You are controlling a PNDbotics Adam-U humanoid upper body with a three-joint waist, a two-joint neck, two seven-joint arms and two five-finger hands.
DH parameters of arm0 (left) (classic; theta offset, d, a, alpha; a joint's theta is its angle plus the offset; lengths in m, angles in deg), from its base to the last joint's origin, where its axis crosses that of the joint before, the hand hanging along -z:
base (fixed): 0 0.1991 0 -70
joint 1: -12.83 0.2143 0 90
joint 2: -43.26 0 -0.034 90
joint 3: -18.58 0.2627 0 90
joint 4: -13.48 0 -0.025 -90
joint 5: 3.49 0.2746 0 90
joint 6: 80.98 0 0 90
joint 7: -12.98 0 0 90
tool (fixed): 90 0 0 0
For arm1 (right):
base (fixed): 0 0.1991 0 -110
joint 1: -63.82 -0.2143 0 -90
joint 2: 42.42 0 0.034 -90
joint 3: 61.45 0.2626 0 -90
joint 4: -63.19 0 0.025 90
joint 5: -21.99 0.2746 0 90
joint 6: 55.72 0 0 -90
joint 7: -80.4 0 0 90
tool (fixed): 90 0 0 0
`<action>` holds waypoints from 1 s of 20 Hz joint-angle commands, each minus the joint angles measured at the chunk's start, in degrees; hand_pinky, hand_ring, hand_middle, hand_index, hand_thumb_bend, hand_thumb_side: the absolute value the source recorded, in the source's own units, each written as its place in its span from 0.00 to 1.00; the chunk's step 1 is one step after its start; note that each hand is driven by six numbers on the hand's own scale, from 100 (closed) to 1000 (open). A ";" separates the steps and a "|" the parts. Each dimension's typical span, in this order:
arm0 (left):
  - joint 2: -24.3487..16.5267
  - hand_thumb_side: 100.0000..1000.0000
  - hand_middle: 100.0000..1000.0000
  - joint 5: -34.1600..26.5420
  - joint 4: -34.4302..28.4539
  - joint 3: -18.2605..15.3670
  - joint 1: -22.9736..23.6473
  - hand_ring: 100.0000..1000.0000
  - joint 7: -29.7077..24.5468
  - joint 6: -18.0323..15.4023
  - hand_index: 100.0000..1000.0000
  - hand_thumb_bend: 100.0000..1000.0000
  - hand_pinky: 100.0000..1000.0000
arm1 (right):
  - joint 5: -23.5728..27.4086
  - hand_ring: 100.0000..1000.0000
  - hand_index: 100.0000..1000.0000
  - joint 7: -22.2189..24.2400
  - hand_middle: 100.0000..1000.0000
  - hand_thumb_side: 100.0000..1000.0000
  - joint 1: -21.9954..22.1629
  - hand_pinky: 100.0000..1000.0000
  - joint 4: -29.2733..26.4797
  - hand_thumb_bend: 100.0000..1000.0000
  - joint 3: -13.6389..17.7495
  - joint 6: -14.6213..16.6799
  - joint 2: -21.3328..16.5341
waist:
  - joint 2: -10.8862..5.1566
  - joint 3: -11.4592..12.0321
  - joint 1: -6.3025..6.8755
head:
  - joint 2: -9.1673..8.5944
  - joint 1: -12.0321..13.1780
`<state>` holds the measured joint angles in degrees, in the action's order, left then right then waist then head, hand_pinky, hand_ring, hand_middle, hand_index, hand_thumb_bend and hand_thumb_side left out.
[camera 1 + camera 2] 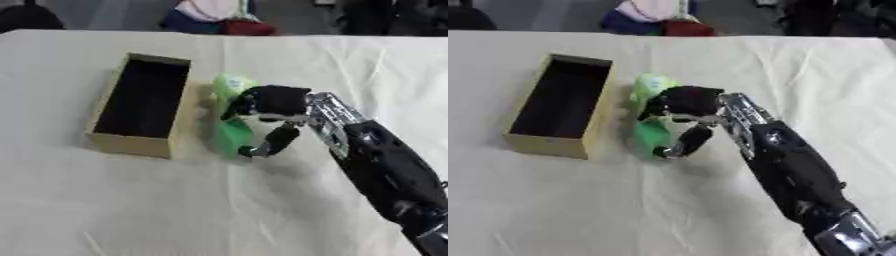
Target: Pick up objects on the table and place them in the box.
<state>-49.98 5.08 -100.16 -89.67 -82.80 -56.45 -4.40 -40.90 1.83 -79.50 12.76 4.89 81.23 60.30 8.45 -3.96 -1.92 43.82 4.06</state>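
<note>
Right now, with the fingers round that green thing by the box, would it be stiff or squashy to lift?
Probably light and a bit soft: the green thing looks like a thin packet or bottle, uneven in outline. It may slip or sag, since the right hand curls round only its middle. It lies beside the box, so it could catch on the wall.

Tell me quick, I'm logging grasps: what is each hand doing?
Left hand: not in view.
Right hand: fingers curled around the green object beside the box.
</note>
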 commanded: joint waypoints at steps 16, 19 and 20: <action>-0.55 0.76 0.68 0.37 -0.94 -0.78 -0.67 0.60 -0.45 0.04 0.84 0.00 0.70 | -2.23 0.69 0.84 0.22 0.51 0.64 -0.02 0.77 -1.80 0.18 0.45 -3.27 0.52 | -0.45 0.19 0.26 | 0.29 -0.35; -0.52 0.76 0.68 0.40 -0.94 -0.79 -0.68 0.60 -0.50 0.02 0.84 0.00 0.70 | -2.51 0.67 0.81 -0.01 0.49 0.62 0.08 0.76 -1.99 0.18 0.45 -3.75 0.48 | -0.40 0.22 0.27 | 0.29 -0.44; -0.52 0.76 0.68 0.42 -0.94 -0.79 -0.68 0.60 -0.54 0.01 0.84 0.00 0.70 | -2.65 0.67 0.81 -0.01 0.48 0.61 0.09 0.76 -1.97 0.18 0.42 -3.83 0.46 | -0.40 0.23 0.27 | 0.29 -0.46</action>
<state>-49.70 5.18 -100.16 -89.69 -82.80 -56.81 -4.31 -43.01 1.88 -78.61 11.55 4.94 77.75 61.21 8.65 -3.85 -1.91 43.82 3.81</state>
